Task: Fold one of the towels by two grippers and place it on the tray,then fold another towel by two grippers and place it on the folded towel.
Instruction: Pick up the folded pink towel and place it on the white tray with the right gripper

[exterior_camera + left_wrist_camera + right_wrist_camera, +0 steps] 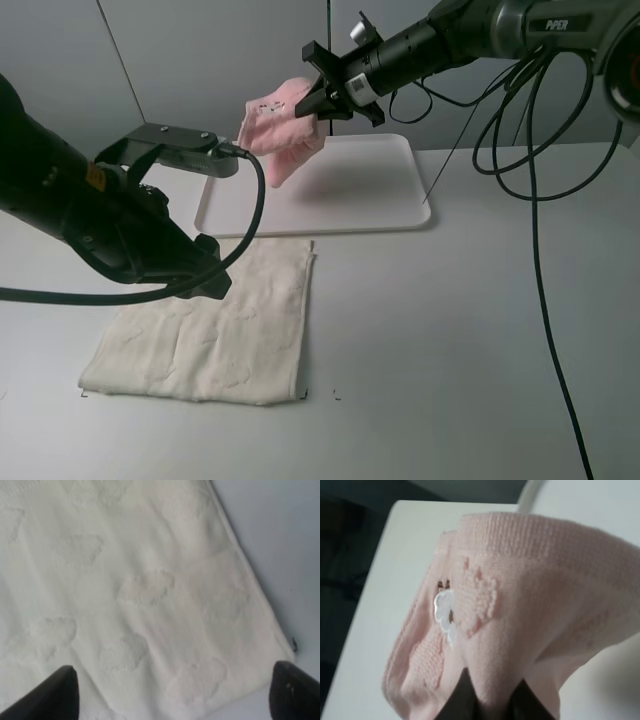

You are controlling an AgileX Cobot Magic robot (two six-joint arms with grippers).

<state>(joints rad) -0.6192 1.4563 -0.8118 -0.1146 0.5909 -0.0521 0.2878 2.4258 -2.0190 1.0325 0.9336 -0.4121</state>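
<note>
A pink towel (281, 128), folded, hangs in the air over the left part of the white tray (370, 190). My right gripper (318, 97) is shut on its top edge; the right wrist view shows the pink towel (520, 605) bunched between the fingertips (465, 697). A cream white towel (215, 330) lies flat on the table at the front left. My left gripper (205, 272) hovers over its near part, open and empty. The left wrist view shows the white towel (130, 590) below both fingertips (50, 695), spread wide apart.
The tray's right half is bare. Black cables (535, 200) hang from the right arm and trail across the table on the right. The left arm's bulk covers the table's left side. Small black marks (305, 395) sit by the white towel's near corner.
</note>
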